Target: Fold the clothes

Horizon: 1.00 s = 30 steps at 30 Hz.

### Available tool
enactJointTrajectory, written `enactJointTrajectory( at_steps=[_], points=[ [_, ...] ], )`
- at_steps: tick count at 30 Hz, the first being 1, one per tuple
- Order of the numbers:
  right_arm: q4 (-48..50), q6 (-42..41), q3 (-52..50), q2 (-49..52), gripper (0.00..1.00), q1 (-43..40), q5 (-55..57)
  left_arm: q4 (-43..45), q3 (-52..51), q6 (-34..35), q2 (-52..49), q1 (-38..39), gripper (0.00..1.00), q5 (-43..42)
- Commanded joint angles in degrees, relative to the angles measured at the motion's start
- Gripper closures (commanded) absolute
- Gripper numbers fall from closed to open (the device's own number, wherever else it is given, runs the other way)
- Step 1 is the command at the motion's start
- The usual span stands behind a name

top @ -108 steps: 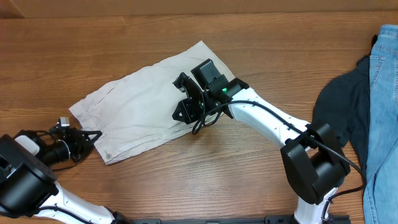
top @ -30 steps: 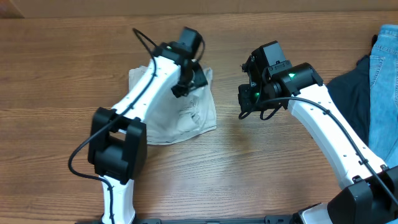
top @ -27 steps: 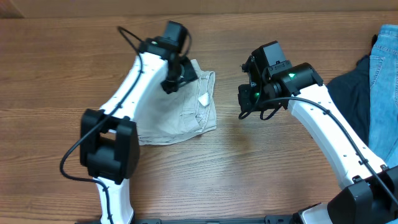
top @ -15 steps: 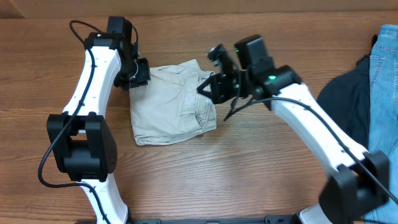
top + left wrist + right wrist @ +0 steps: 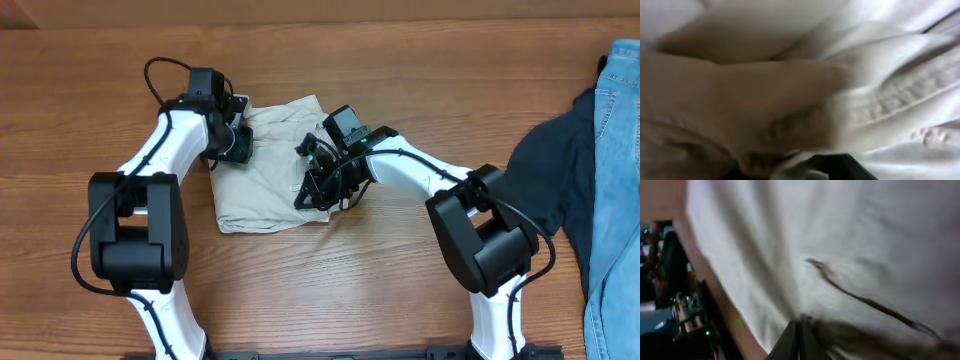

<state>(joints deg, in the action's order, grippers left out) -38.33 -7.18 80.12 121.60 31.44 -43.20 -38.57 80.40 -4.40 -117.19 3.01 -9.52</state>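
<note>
**Overhead view.** The shorts [image 5: 270,175] lie on the tabletop [image 5: 400,300], left of centre and nearer the far edge than the near one. They are gathered into a compact, nearly square packet of several layers. I judge the main folds done. What is left is squaring and flattening, because the right margin is rumpled and the far corner sticks out.

The packet's slightly longer axis runs from the far edge toward the near edge, tilted a little so that its far end leans right. I cannot tell here which end holds the waistband.

My left gripper [image 5: 235,143] sits at the packet's far-left corner, touching the cloth. My right gripper [image 5: 315,185] rests on the packet's right margin. A dark garment [image 5: 545,170] and blue jeans [image 5: 615,150] lie well apart at the right edge and play no part.

**Left wrist view.** Blurred cream cloth fills the picture, with a stitched band [image 5: 890,97] crossing the right side. The camera is pressed close against the shorts. My left fingers are apart, not clamped on a layer.

**Right wrist view.** Cloth again fills most of the picture, with a strip of wood along the left. My right fingers [image 5: 799,340] are closed together, tips down on the fabric, and a crease runs away from them. Whether a ply is caught between them cannot be determined.
</note>
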Motion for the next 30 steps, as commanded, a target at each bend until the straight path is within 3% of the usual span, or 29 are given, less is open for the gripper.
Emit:
enactJointTrajectory(
  at_steps=[1,5,7,10,15,20,26,28,30],
  points=[
    [-1.1,-5.2,-1.4,0.9,0.96,-2.2,8.7,0.1,-3.2,1.8,0.2,-1.7,0.48,2.3],
    [-5.8,-8.1,-1.4,0.9,0.96,-4.4,14.3,-1.2,-2.0,2.5,0.2,-2.9,0.40,2.4],
    [-8.5,-7.6,-1.3,0.7,0.96,-5.7,14.3,-4.7,0.8,6.2,0.4,-4.3,0.28,2.4],
    [-12.6,-1.3,-1.3,-1.3,0.96,-7.5,12.6,-12.1,6.7,12.0,1.1,-7.3,0.25,1.5],
    [-15.0,4.7,-1.3,-9.6,0.95,-8.4,12.3,-21.2,11.8,10.4,3.6,-12.2,0.22,-8.8],
    [-15.0,4.6,-1.3,-19.6,0.95,-8.4,12.3,-30.2,11.8,-5.4,6.6,-11.5,0.47,-8.6],
    [-16.4,4.2,-1.3,-25.0,0.95,-8.4,12.3,-32.2,9.3,-6.8,6.8,-5.3,0.50,6.2],
    [-18.4,4.2,-1.3,-25.5,0.95,-8.4,12.3,-32.0,8.1,-2.6,6.8,-4.7,0.39,3.0],
    [-19.6,4.2,-1.3,-25.5,0.95,-8.4,12.3,-32.2,7.5,6.9,6.8,-5.7,0.28,2.7]
  ],
)
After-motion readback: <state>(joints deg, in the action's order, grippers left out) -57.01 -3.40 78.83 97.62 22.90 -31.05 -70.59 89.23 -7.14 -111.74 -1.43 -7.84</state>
